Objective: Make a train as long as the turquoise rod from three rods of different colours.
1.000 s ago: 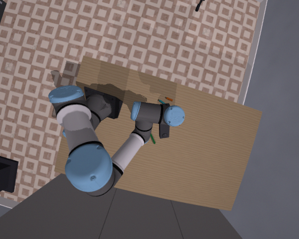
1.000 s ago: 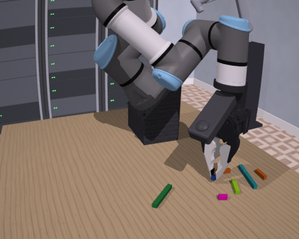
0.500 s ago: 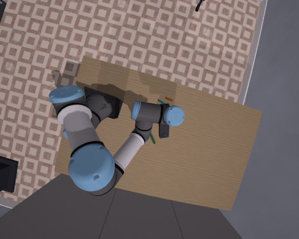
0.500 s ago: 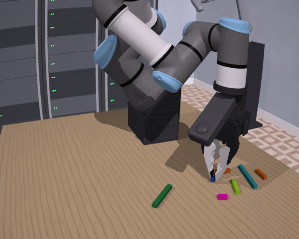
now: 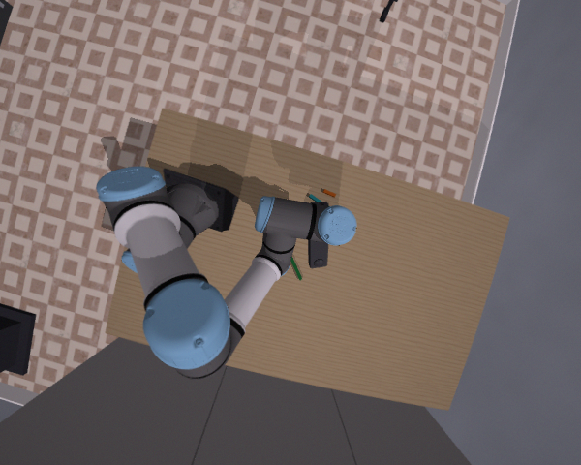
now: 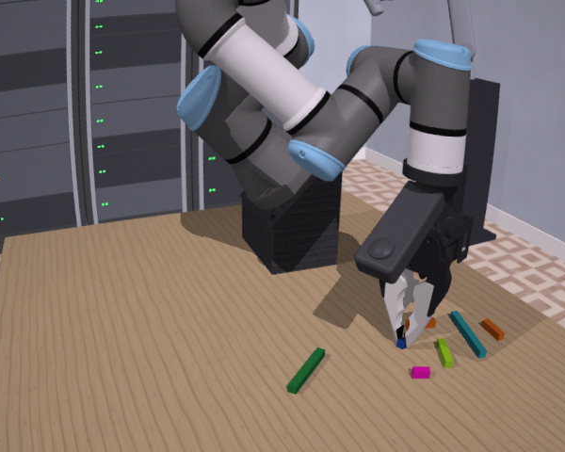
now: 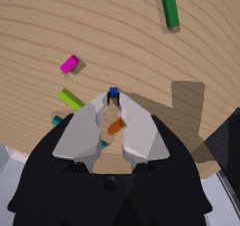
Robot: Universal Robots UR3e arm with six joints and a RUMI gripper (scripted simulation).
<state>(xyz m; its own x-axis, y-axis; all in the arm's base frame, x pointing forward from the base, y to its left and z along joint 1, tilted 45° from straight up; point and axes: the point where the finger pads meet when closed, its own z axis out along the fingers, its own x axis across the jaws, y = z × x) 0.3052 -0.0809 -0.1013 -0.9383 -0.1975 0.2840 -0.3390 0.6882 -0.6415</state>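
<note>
The tool (image 6: pixel 403 338) is clamped on the blue rod (image 6: pixel 400 344), which sits right at its fingertips, low over the tabletop (image 6: pixel 127 315); whether the rod touches the wood cannot be told. An orange rod (image 7: pixel 116 126) lies just behind the tips, seen between the fingers in the wrist view. The lime rod (image 6: pixel 444 352) and magenta rod (image 6: pixel 420 372) lie near the tool. The turquoise rod (image 6: pixel 467 333) and a second orange rod (image 6: pixel 492 329) lie beyond the lime one. The green rod (image 6: pixel 305 370) lies well apart on the other side.
</note>
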